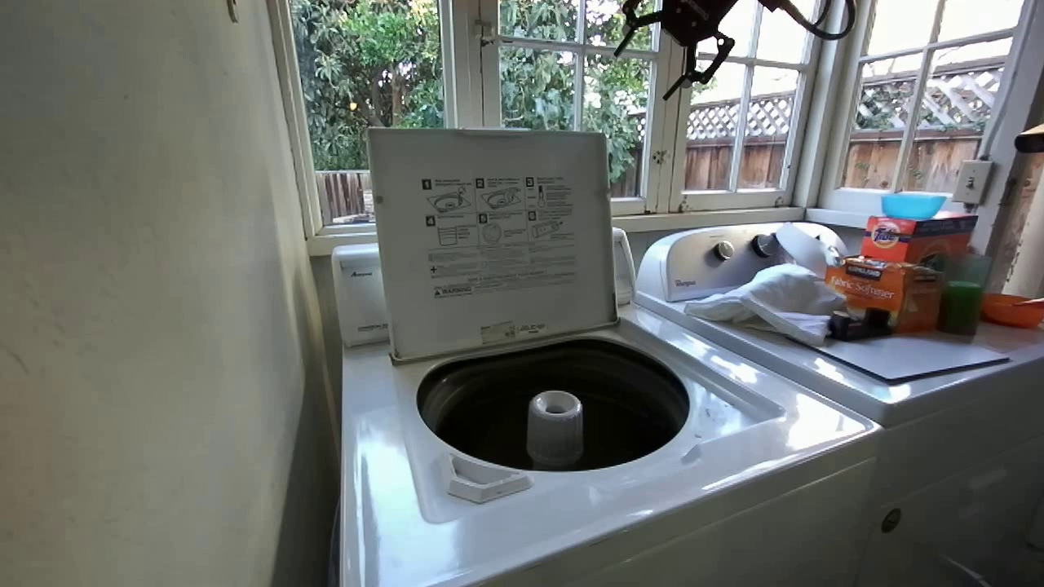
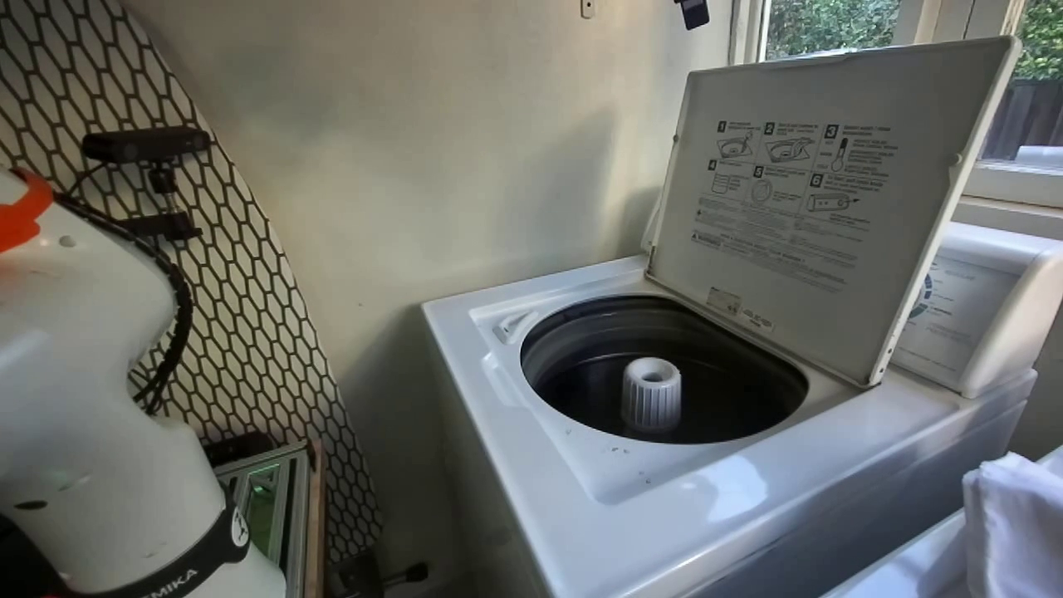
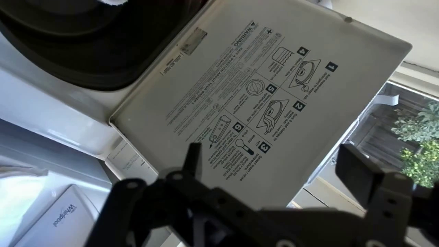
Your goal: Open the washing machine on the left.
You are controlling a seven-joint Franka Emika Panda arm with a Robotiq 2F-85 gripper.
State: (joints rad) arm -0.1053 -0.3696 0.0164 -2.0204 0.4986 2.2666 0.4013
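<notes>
The white washing machine (image 1: 685, 497) has its flat lid (image 1: 497, 244) raised upright and leaning back, with printed instructions on its inner face. The lid also stands up in an exterior view (image 2: 797, 208) and fills much of the wrist view (image 3: 247, 85). The dark round drum with its white agitator (image 1: 555, 428) is exposed; the agitator also shows in an exterior view (image 2: 652, 394). My gripper (image 1: 643, 75) is open and empty, above and to the right of the lid's top edge, apart from it. In the wrist view the fingers (image 3: 269, 147) are wide apart with nothing between them.
A second white appliance (image 1: 816, 383) stands beside it, bearing a white cloth (image 1: 767, 297), an orange softener box (image 1: 885, 289), a Tide box (image 1: 917, 236) and bowls. Windows (image 1: 538, 90) are behind, a wall (image 1: 163, 285) at the side. The arm's white body (image 2: 91, 374) stands near the wall.
</notes>
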